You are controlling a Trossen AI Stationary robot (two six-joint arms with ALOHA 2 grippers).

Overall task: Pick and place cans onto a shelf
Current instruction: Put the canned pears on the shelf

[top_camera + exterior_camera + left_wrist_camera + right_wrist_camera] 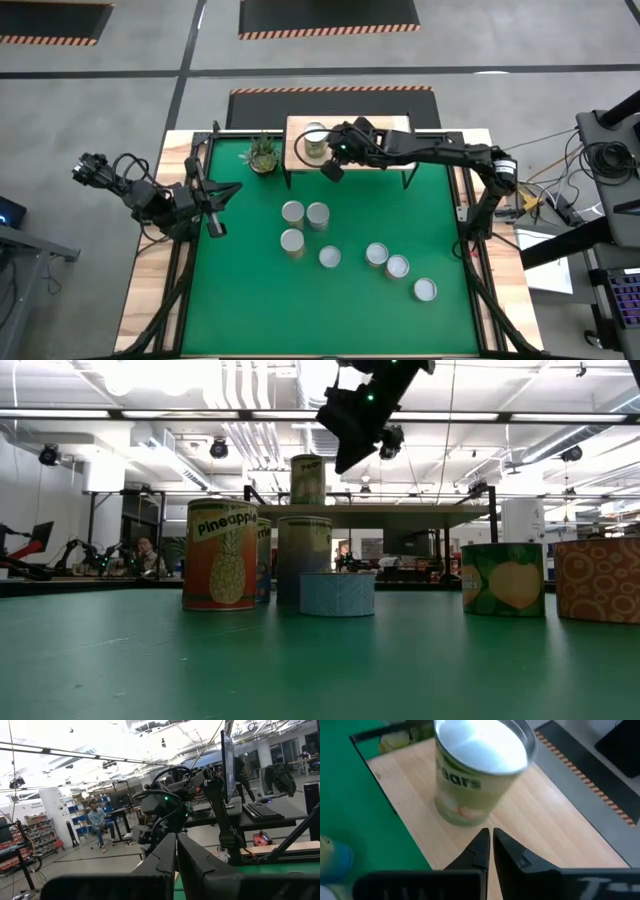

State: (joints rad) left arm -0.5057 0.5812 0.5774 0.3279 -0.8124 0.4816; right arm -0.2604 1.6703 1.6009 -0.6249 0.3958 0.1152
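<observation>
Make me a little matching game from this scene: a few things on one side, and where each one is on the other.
Things:
1. pears can
2. potted plant
3. right claw
4. left claw

Places:
A. at the mat's left edge, waiting
B. standing on the wooden shelf
C. on the mat, beside the shelf's left end
D. just beside the shelf's can, fingers closed

Pairs: 1-B, 2-C, 3-D, 4-A

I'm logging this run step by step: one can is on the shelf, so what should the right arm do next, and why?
Probably pull the right gripper away toward the mat: its fingers are shut and empty, the pears can stands upright on the shelf, and seven cans wait, the nearest just below.
</observation>
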